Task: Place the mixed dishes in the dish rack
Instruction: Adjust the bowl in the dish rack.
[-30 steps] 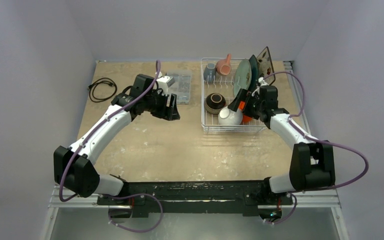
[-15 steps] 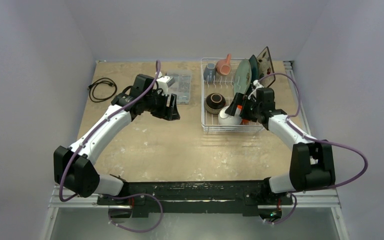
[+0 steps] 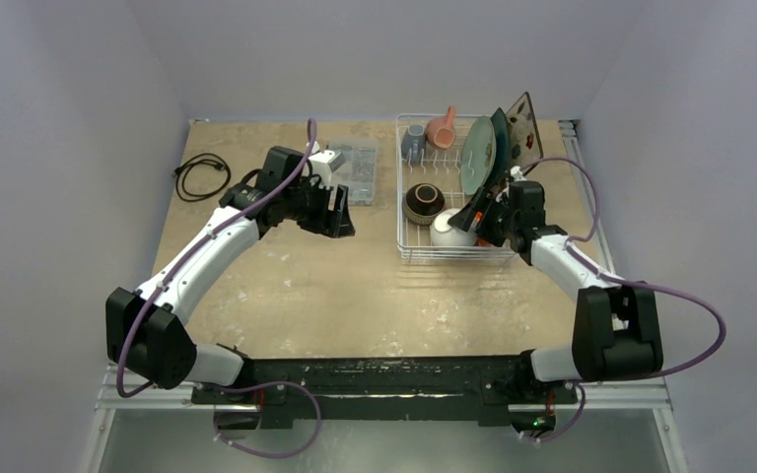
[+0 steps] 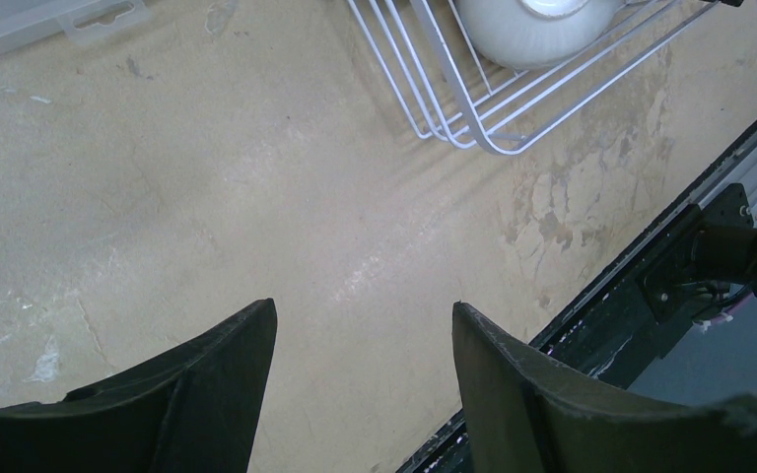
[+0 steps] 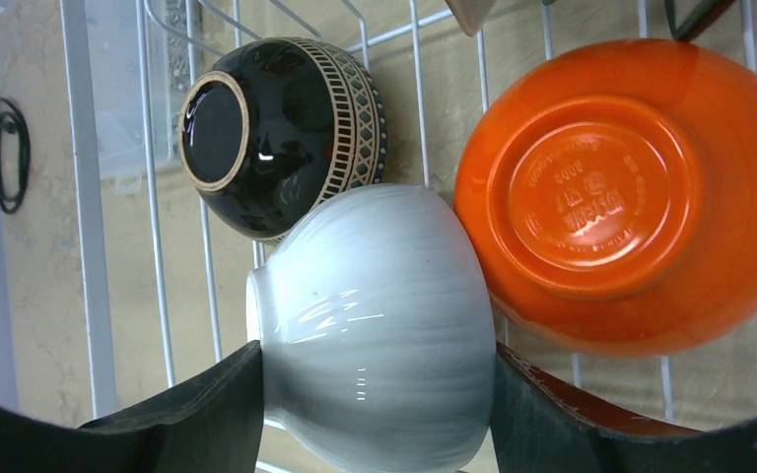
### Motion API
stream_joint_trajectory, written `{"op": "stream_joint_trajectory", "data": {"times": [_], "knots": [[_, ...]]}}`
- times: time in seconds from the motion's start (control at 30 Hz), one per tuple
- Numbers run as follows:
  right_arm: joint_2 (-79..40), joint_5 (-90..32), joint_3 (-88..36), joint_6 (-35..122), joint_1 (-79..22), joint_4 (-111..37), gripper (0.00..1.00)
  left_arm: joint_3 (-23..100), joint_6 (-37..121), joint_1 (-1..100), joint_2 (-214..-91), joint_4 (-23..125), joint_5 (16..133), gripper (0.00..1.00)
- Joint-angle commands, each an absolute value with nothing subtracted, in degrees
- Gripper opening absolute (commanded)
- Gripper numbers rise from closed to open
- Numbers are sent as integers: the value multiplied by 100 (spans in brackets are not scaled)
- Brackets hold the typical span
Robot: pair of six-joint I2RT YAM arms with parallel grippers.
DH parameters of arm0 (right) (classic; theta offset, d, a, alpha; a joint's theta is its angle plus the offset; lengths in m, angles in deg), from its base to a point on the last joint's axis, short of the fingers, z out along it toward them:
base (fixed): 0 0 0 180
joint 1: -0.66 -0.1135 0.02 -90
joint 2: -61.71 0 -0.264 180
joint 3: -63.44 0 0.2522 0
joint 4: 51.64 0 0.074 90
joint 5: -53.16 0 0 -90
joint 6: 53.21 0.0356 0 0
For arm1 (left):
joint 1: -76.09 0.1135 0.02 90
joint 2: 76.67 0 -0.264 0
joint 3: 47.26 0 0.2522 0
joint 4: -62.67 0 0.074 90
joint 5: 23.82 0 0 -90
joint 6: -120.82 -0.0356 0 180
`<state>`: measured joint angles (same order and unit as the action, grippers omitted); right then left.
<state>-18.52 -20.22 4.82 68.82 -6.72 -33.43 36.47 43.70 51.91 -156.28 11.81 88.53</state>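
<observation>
The right jaws clasp the white bowl [image 5: 375, 325] inside the dish rack [image 5: 74, 197].

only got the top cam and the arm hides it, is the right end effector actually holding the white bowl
observer: yes, in the right wrist view the right end effector has its fingers against both sides of the white bowl, inside the dish rack.
operator: orange bowl clear of it
observer: no, the orange bowl shows its base to that camera and touches the white bowl's side.
operator: left end effector carrying anything
observer: no, the left end effector is open, with only tabletop between its fingers.
</observation>
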Motion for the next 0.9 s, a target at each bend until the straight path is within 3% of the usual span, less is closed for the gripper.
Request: {"op": "stream_joint_trajectory", "data": {"times": [0.0, 0.17, 0.33, 0.6, 0.87], "knots": [[-1435, -1499, 723, 7848, -636, -3748, 18, 3873, 4343, 5162, -15630, 1269, 8919, 64], [-1078, -1233, 1117, 8921, -520, -4466, 0, 3874, 4348, 5159, -15624, 1266, 8925, 65], [-895, -1202, 1192, 9756, -440, -4337, 0, 3874, 4339, 5159, -15626, 1252, 8912, 65], [-948, -1410, 990, 10922, -354, -2976, 0, 3891, 4330, 5165, -15604, 1232, 8890, 65], [-1541, -1652, 531, 10922, -275, -2022, 0, 3918, 4305, 5165, -15612, 1174, 8825, 65]]}}
